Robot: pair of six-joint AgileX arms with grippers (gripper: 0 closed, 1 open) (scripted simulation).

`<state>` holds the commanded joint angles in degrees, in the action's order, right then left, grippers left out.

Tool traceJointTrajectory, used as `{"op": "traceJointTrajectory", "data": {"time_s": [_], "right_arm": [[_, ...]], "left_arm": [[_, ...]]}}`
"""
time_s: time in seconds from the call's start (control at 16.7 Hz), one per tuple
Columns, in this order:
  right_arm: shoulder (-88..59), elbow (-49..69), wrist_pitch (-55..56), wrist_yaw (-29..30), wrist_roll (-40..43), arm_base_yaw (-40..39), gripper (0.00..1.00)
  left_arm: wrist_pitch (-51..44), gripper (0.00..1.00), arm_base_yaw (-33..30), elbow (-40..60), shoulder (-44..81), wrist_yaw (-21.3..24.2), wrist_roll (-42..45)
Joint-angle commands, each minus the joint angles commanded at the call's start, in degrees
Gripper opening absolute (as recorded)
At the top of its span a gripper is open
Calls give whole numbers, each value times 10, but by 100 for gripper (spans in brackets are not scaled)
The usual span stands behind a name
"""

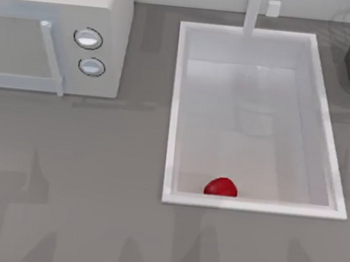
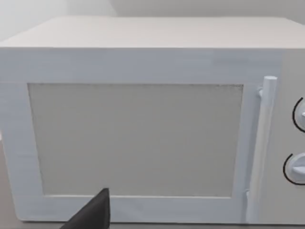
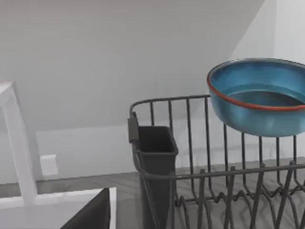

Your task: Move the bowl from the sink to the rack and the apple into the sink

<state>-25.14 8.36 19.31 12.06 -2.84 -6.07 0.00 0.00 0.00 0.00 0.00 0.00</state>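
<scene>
Bowl (image 3: pixel 259 98) sits up on the rack (image 3: pixel 214 181), apple (image 1: pixel 221 187) in the sink (image 1: pixel 176 106) at its near wall; both look rigid and glossy-slick, grip apple across its middle; can't tell either gripper's state.

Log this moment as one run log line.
apple: in sink, near front wall | bowl: over rack | left arm: parked by microwave

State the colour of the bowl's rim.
Red-brown, on a glossy blue bowl; clearest in the right wrist view.
</scene>
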Motion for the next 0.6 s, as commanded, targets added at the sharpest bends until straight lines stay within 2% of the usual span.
{"op": "traceJointTrajectory", "data": {"time_s": [0.36, 0.6], "right_arm": [[222, -72, -168, -103, 24, 54, 100], [251, -84, -193, -121, 28, 61, 100]], "left_arm": [[0, 100, 0, 0, 0, 0, 0], [0, 100, 0, 0, 0, 0, 0]]}}
